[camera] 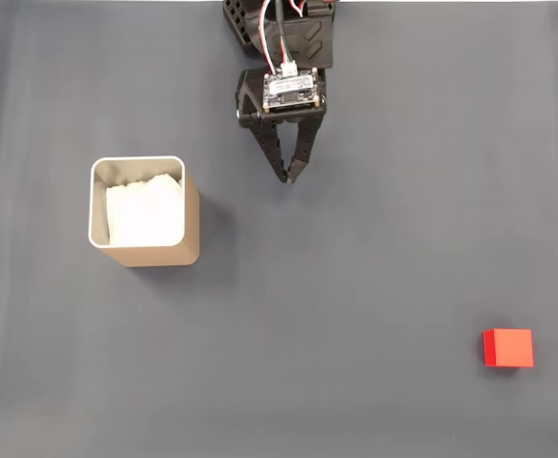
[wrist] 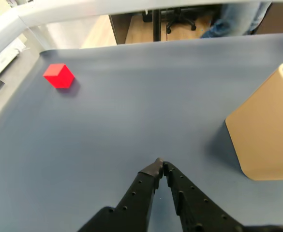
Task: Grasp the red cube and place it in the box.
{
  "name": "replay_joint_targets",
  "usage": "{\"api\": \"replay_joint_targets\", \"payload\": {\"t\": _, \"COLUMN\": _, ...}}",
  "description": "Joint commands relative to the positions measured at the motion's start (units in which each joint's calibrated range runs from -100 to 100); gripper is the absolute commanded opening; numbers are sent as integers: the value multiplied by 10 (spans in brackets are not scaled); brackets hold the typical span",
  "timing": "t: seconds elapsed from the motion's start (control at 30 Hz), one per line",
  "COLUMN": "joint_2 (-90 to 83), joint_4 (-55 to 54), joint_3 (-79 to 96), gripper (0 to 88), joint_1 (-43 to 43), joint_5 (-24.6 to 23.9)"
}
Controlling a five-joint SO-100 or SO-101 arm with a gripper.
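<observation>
Near the lower right corner of the fixed view, the small bright red plain-faced cube (camera: 507,347) sits flat on the dark grey-blue table mat (camera: 355,286), well apart from everything else; the wrist view shows it far off at upper left (wrist: 59,76). It looks rigid and light, with smooth flat faces, so it may slip if pinched on an edge. Best hold, as judged: two opposite side faces, fingers square to them. The tan square box with rounded corners, silvery rim and white lining (camera: 195,218) stands at left in the fixed view, at right in the wrist view (wrist: 264,133). The black two-finger gripper (camera: 291,176) hangs at top centre, between box and cube. Its tips meet in the wrist view (wrist: 160,166): closed, empty, gripping nothing.
</observation>
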Motion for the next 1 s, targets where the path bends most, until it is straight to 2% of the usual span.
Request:
{"api": "replay_joint_targets", "payload": {"t": 0.0, "joint_2": 39, "joint_4": -24, "joint_3": -81, "gripper": 2, "joint_1": -14, "joint_5": -5}}
{"api": "replay_joint_targets", "payload": {"t": 0.53, "joint_2": 367, "joint_4": 18, "joint_3": -447, "gripper": 2, "joint_1": -92, "joint_5": -17}}
{"api": "replay_joint_targets", "payload": {"t": 0.97, "joint_2": 534, "joint_4": 50, "joint_3": -613, "gripper": 8, "joint_1": -165, "joint_5": -17}}
